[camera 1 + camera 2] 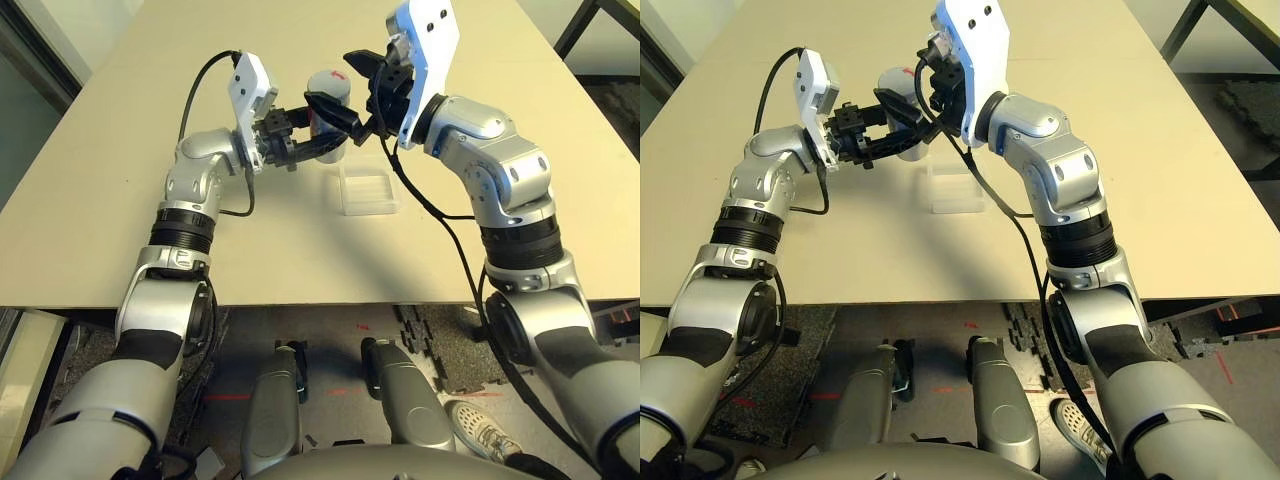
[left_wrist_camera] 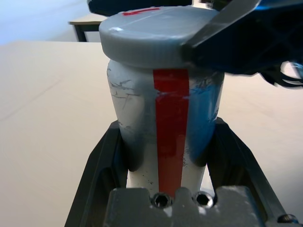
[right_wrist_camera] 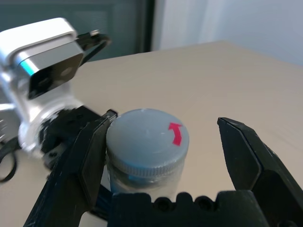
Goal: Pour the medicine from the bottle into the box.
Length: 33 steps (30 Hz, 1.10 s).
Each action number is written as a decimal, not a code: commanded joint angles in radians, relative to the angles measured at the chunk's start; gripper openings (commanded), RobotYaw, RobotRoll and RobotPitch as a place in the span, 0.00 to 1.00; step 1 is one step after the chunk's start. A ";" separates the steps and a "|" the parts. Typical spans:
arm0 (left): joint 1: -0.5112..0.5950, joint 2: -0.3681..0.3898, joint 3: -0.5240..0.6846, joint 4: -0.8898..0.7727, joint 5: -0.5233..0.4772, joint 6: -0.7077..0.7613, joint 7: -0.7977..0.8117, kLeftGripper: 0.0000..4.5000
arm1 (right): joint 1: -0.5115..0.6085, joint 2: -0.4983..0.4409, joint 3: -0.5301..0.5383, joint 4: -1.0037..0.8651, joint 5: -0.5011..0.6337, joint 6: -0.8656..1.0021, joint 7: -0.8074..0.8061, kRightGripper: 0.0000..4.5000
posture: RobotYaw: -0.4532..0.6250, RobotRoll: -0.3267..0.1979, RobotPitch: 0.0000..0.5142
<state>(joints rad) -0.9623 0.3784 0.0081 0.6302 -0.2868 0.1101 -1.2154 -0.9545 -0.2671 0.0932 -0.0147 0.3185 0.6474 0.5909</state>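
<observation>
- The left gripper (image 2: 168, 125) is closed around the body of the bottle (image 2: 137, 113), with 1 black finger pressed to each side
- Held between those 2 fingers, the bottle stands upright, its round grey cap (image 3: 142, 137) on and rising above the left gripper's fingertips
- A red stripe (image 2: 171, 127) on the bottle's label runs down between the left gripper's 2 fingers
- The right gripper (image 3: 166, 118) has its 2 fingers spread apart, with the cap between them, much nearer 1 finger than the other; whether that nearer finger touches it, I cannot tell
- A red arrow (image 3: 175, 134) marks the cap's top, on the side toward the right gripper's farther finger
- The clear box (image 1: 368, 192) sits on the table (image 1: 270, 250), near both grippers and closer to the robot's body than the right gripper is
</observation>
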 commanded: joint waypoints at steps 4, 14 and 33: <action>0.003 0.015 -0.007 -0.050 -0.026 0.044 -0.067 0.55 | 0.018 -0.084 -0.088 -0.048 0.073 0.081 0.020 1.00 | 0.25 0.62 0.37; 0.039 0.012 -0.008 -0.126 -0.043 0.090 -0.061 0.55 | 0.125 -0.284 -0.254 -0.103 0.191 0.210 0.036 1.00 | 0.25 0.62 0.37; -0.015 -0.012 -0.024 -0.018 -0.024 0.032 -0.081 0.55 | 0.081 -0.161 -0.155 -0.256 0.317 0.308 -0.009 1.00 | 0.22 0.62 0.36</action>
<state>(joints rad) -0.9699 0.3704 -0.0012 0.6046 -0.3158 0.1545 -1.2807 -0.8618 -0.4278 -0.0835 -0.2652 0.6256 0.9598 0.5731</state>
